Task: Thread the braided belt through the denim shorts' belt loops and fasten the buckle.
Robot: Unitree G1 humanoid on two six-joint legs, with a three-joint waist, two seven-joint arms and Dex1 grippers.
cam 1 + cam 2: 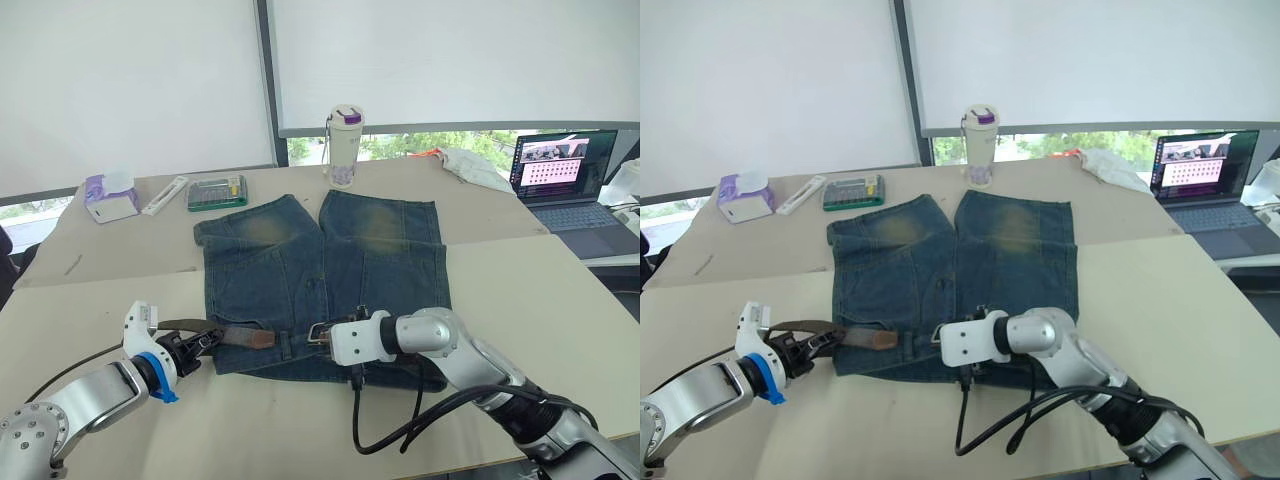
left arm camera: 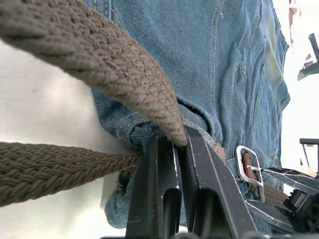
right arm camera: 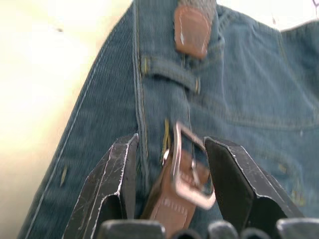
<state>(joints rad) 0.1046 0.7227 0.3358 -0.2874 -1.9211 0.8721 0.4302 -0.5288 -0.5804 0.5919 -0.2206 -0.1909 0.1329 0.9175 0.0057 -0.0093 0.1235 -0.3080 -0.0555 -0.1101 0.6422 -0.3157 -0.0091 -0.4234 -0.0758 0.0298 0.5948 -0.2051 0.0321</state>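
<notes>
Lay along the waistband of the denim shorts (image 1: pixel 320 270) on the counter (image 1: pixel 560 300) — braided belt (image 1: pixel 200 329) clenched in the left hand (image 1: pixel 196 346), its reddish tip pointing toward the buckle (image 3: pixel 192 172) between the released right hand's (image 3: pixel 172 186) fingers — nearest arm.

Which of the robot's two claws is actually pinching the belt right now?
The left gripper: its fingers are closed on the braided belt. The right gripper stands open around the buckle.
</notes>
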